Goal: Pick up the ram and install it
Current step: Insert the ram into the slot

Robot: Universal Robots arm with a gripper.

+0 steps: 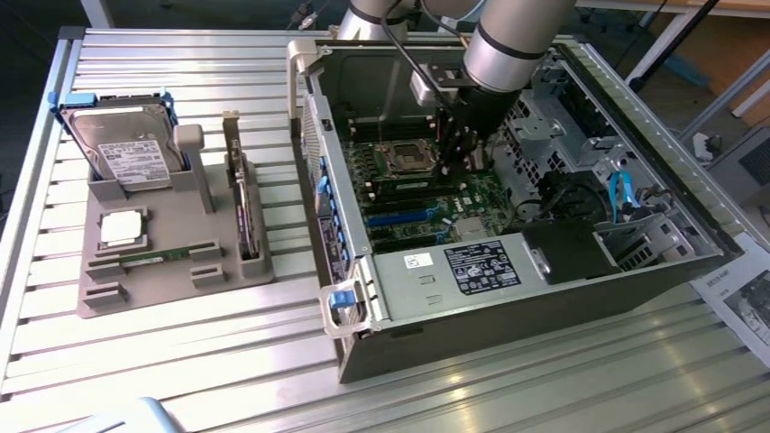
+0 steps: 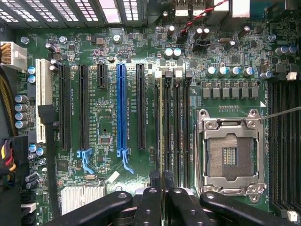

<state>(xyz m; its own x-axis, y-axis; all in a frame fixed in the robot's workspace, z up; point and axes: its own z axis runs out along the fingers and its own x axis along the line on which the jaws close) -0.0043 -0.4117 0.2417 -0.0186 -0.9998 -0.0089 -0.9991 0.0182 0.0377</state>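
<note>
Upper middle of the exterior view, black gripper (image 2: 162, 186) was pinching the thin green ram strip (image 2: 161, 123) edge-on, presumably so it lined up with the black memory slots (image 2: 177, 127).

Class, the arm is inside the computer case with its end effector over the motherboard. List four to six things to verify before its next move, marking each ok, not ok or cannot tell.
1. Grip on ram: ok, the end effector is shut on it.
2. Ram parallel to the memory slots: ok, seen edge-on along them.
3. Ram fully seated: cannot tell.
4. Slot latches open: cannot tell.
5. Blue cable apart from the arm: ok.
</note>
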